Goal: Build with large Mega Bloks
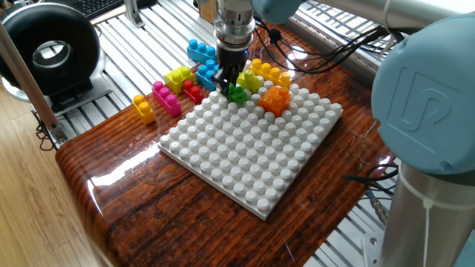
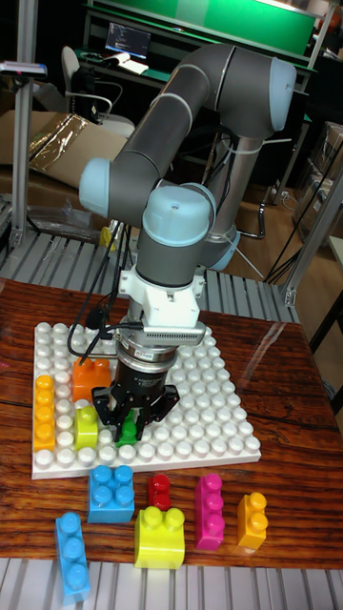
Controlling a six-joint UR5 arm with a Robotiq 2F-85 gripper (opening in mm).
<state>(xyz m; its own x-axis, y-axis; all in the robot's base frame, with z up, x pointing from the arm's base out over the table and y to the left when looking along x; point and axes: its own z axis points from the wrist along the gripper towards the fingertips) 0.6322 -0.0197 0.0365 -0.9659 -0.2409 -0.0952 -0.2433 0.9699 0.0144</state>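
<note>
Green brick (image 1: 236,93) sits directly between the fingers (image 1: 222,83) at the baseplate's (image 1: 252,148) edge, fingers nearly closed around it, seemingly gripping; lime brick (image 1: 249,81) just beside.

Lighting: bright, even, overhead. Glare: broad white sheen on the varnished table (image 1: 133,167) near its front left edge. Shadows: soft, short. Focus: fixed view sharp; tall fixed view slightly grainy, its background dimmer with mild softness.

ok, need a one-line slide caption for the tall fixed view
UR5 hand lowered around a small green plastic studded brick at the edge of the white square studded baseplate, loose coloured bricks alongside.
</note>
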